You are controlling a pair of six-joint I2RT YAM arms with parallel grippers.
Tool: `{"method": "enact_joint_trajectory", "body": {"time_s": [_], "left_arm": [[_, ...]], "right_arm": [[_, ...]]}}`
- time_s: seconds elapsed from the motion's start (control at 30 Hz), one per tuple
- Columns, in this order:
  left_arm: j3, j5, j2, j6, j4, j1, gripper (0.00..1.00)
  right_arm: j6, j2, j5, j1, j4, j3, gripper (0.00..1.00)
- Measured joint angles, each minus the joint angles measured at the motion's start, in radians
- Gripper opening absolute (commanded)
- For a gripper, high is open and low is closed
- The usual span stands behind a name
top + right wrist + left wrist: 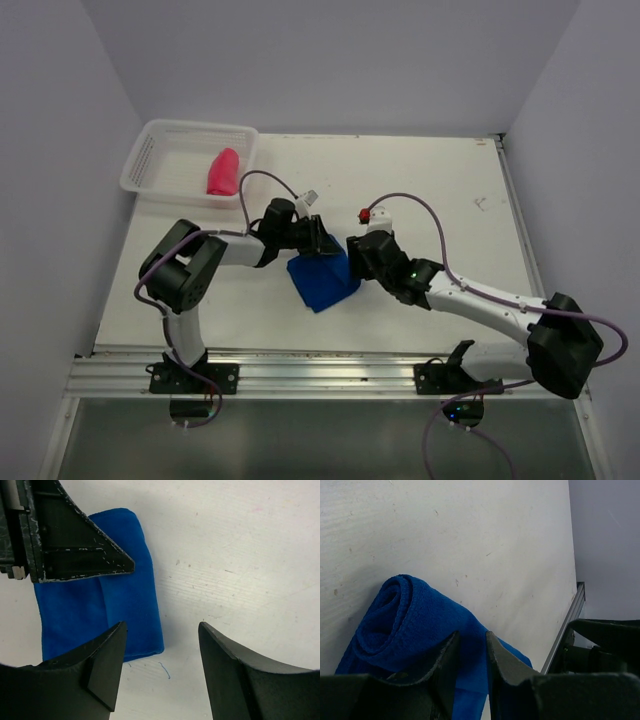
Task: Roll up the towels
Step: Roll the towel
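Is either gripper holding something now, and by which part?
The left gripper pinches the blue towel at its rolled part. The right gripper is open and holds nothing.

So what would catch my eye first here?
A bright blue towel lies partly rolled in the middle of the white table, pinched by the left gripper, with the right gripper open beside it. In the back left corner, a pink towel sits rolled up in a white basket.

1 towel (222, 172) in far-left basket (135, 170), other towel (322, 282) on table (430, 180) centre
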Motion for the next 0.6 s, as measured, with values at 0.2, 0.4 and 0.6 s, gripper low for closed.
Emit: {"method": "enact_joint_trajectory", "body": {"time_s": [0.2, 0.4, 0.6], "left_arm": [[-0.027, -0.012, -0.026, -0.001, -0.003, -0.001, 0.32], [-0.043, -0.024, -0.043, -0.001, -0.006, -0.006, 0.32], [-0.051, -0.026, -0.050, -0.002, -0.007, -0.009, 0.32]], "right_arm": [[0.072, 0.041, -0.172, -0.064, 0.047, -0.017, 0.65], [0.108, 0.124, -0.251, -0.069, 0.092, -0.035, 0.66], [0.109, 0.171, -0.252, -0.072, 0.123, -0.065, 0.66]]}}
